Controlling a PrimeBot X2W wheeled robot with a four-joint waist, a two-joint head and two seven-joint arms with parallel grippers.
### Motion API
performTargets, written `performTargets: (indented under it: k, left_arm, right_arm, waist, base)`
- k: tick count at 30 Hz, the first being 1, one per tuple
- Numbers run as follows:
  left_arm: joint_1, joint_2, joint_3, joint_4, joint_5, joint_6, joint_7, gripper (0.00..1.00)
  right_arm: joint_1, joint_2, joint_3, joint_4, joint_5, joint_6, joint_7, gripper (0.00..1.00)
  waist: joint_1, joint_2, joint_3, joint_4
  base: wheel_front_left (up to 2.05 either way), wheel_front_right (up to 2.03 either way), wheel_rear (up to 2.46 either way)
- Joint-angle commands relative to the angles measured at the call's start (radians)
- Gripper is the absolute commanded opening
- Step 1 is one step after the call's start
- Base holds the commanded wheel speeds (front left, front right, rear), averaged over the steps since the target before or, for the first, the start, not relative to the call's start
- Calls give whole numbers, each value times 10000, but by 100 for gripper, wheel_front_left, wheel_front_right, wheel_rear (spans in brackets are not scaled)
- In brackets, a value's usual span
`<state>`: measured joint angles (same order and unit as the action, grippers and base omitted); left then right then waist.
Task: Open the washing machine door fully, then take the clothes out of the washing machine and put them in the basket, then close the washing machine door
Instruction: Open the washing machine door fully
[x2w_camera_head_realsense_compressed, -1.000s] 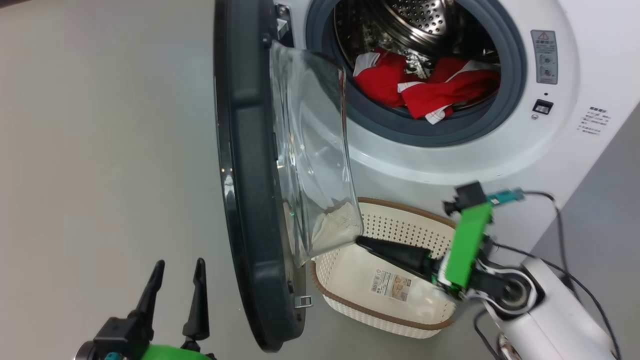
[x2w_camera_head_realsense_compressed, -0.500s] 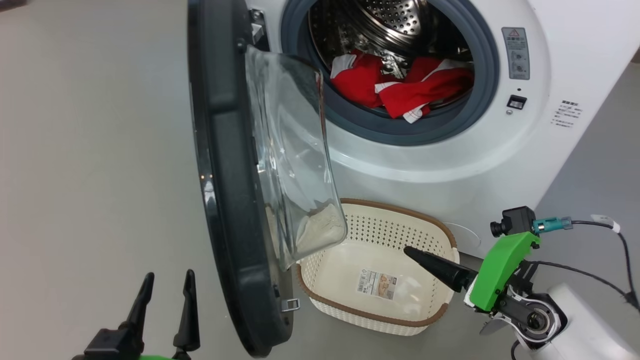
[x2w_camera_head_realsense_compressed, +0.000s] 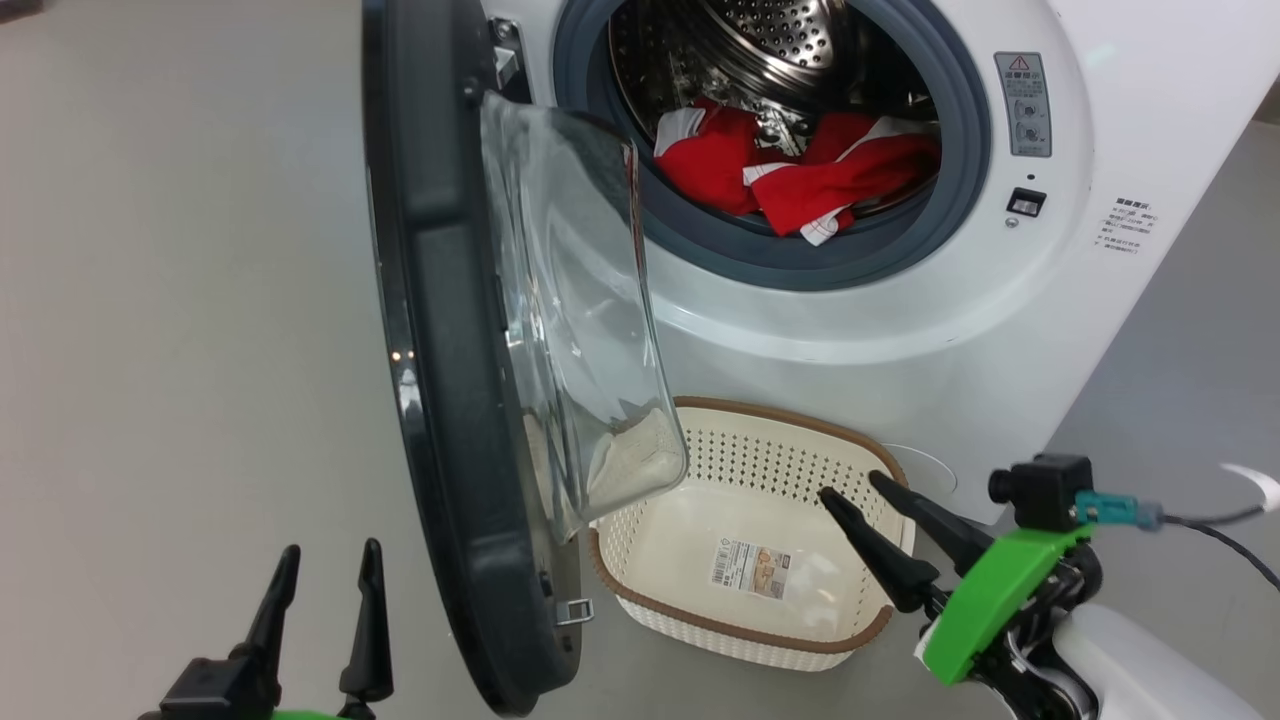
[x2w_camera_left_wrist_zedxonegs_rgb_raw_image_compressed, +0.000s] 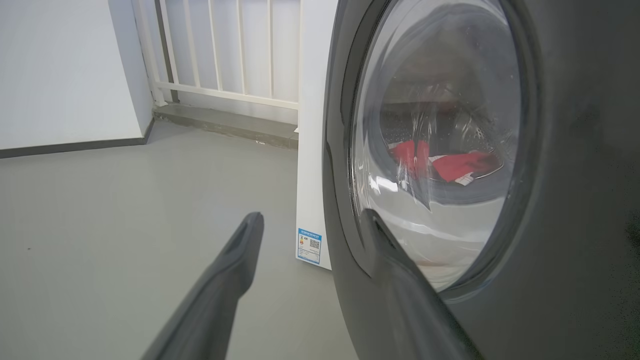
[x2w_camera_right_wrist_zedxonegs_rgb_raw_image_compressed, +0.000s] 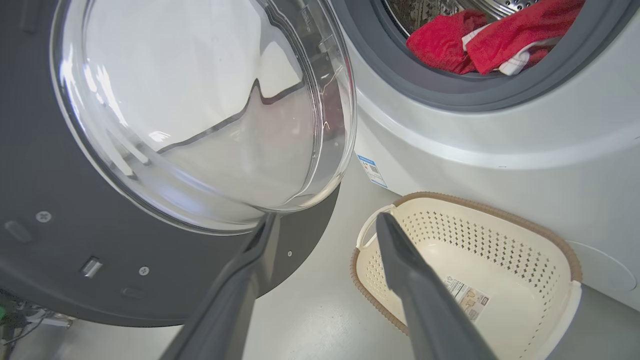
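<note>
Washing machine door (x2w_camera_head_realsense_compressed: 440, 350) stood open; clothes (x2w_camera_head_realsense_compressed: 800, 175) lay at drum's (x2w_camera_head_realsense_compressed: 780, 40) front edge; left gripper (x2w_camera_head_realsense_compressed: 331, 548) spread, empty; right gripper (x2w_camera_head_realsense_compressed: 850, 485) spread, empty, by basket's (x2w_camera_head_realsense_compressed: 770, 460) right edge.

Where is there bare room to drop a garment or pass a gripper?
The basket is bare inside but for its paper label. Bare floor lies left of the washing machine door, by the left gripper. The drum mouth is free above the clothes. Crowded: the door's glass bowl bulges close to the basket's left end; the right gripper hovers at its right rim.
</note>
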<state>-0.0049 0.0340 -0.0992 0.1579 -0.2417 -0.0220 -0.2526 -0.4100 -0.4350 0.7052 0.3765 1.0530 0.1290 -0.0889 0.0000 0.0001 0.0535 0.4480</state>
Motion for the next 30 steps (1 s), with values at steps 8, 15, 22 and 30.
performTargets:
  k: [8,15,22,30]
  left_arm:
    - [-109,162,469,-268,20,43,-92,100]
    - [-144,162,499,-306,0,56,-92,100]
    - [-156,162,480,-338,3,77,-92,100]
    - [-153,162,451,-356,50,72,-92,100]
  right_arm:
    - [-162,62,-153,748,-1826,17,-1717,100]
    - [1112,1045,-2315,-123,-4294,17,-1726,100]
    - [1979,1836,-3797,-979,-6098,17,-1727,100]
    - [2413,2235,-4468,-1336,-6789,17,-1728,100]
  waist:
    - [0,-1,-60,3]
    - [0,-1,-23,1]
    - [0,-1,-17,7]
    - [0,-1,-65,23]
  base:
    - [0,0,0]
    - [0,0,0]
    - [0,0,0]
    - [0,0,0]
